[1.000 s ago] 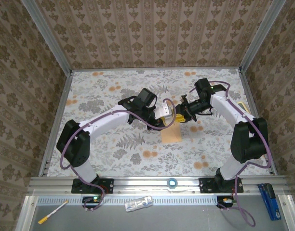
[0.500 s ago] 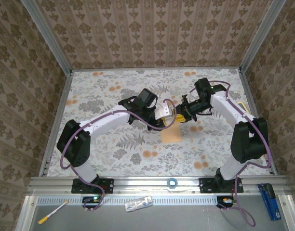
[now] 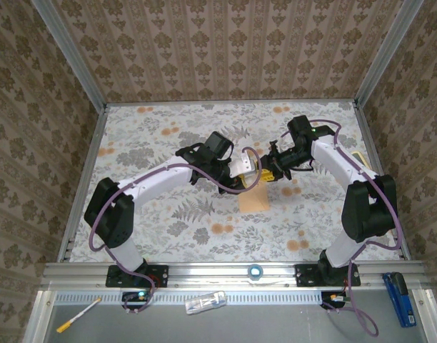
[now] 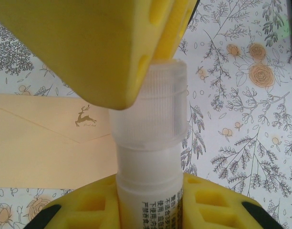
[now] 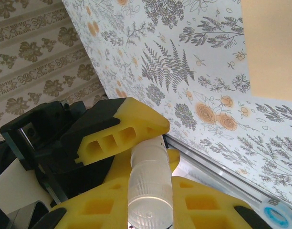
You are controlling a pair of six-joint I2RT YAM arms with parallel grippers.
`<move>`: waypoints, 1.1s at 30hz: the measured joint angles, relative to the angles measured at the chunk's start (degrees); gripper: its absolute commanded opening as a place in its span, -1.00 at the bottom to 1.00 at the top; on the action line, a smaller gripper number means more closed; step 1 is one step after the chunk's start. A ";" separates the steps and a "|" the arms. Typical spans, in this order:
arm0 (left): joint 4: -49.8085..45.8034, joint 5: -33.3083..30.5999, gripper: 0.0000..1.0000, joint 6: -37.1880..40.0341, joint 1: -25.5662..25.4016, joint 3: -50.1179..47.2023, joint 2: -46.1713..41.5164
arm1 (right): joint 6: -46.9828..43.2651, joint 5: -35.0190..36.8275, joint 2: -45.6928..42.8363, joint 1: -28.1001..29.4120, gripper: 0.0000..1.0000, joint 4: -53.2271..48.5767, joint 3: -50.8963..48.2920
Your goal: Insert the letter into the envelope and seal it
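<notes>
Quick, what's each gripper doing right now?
Left gripper: closed on the glue stick.
Right gripper: closed on the cap of that stick.

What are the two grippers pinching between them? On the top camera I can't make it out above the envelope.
Observer: A translucent glue stick. By the left wrist camera, the left gripper clamps its tube.
Operator: And the right one?
Observer: The right gripper is shut on the ribbed cap, which sits on the tube.
Operator: Envelope flap up or down?
Observer: The envelope lies flat on the tablecloth, flap folded down, with a small gold deer at the flap's tip.
</notes>
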 measured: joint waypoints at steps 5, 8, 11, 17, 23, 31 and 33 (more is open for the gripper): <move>-2.86 -0.24 -1.00 0.00 0.00 0.00 0.74 | 1.88 0.02 0.00 1.66 -0.61 3.48 -2.84; -4.28 -0.04 -1.00 0.00 -0.11 -0.02 1.55 | 4.07 0.52 0.00 3.02 -0.62 6.69 -5.25; -5.05 -0.48 -1.00 -0.04 -0.09 -0.02 1.66 | 5.95 0.50 0.00 3.37 -0.63 8.83 -6.29; -5.40 -2.16 -1.00 -0.98 -0.04 -0.04 1.66 | 8.63 0.31 0.00 3.76 -0.66 12.72 -7.80; -5.35 -4.24 -1.00 -2.73 0.33 -1.57 1.64 | 14.21 0.52 -0.02 5.46 -0.69 21.29 -11.39; 0.63 -8.44 -1.00 -7.28 0.35 -6.23 -1.18 | 21.03 0.94 -0.02 6.34 -0.69 31.17 -14.29; 2.51 -9.14 -1.00 -8.04 0.33 -7.26 -2.36 | 21.49 0.24 -0.11 6.03 -0.68 32.28 -14.29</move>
